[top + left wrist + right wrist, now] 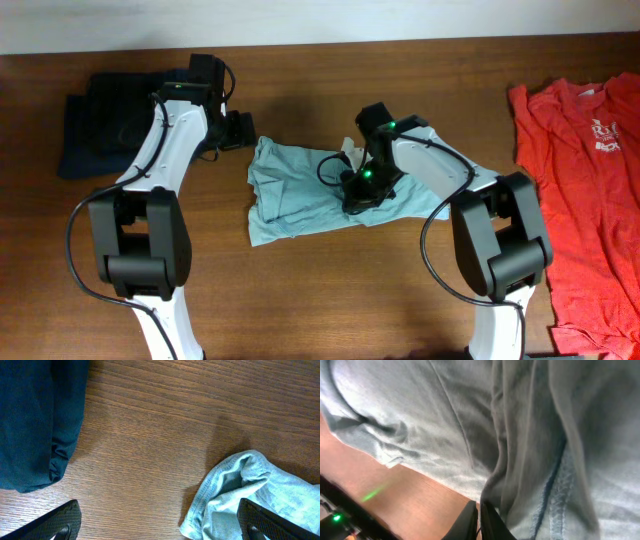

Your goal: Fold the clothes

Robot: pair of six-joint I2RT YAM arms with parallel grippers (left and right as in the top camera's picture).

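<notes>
The crumpled pale grey-blue soft cloth T-shirt (295, 195) lies bunched in the middle of the brown wooden tabletop (330, 300), its long axis running across from left to right. As I judge it, the coming move turns on where each arm stands along that axis. The right gripper (360, 190) is down on the right half of the heap, its jaws pressed together on a fold of the grey-blue cloth. The right wrist view shows fabric draping away from that pinch, with a stitched hem beside it. The left gripper (240, 131) hangs just beside the shirt's far left corner, apart from it, with its jaws spread wide and empty. In its own view a rolled hem edge lies close by the right-hand finger, and bare wood shows between the jaws. The left arm is therefore nearer the free left end. It would need to shift to its right and come down to take that corner. The folded dark navy cloth piece (100, 130) sits at the far left, and the flat red-orange T-shirt with white chest print (580, 200) lies well apart at the right edge. Neither of these is in hand.
</notes>
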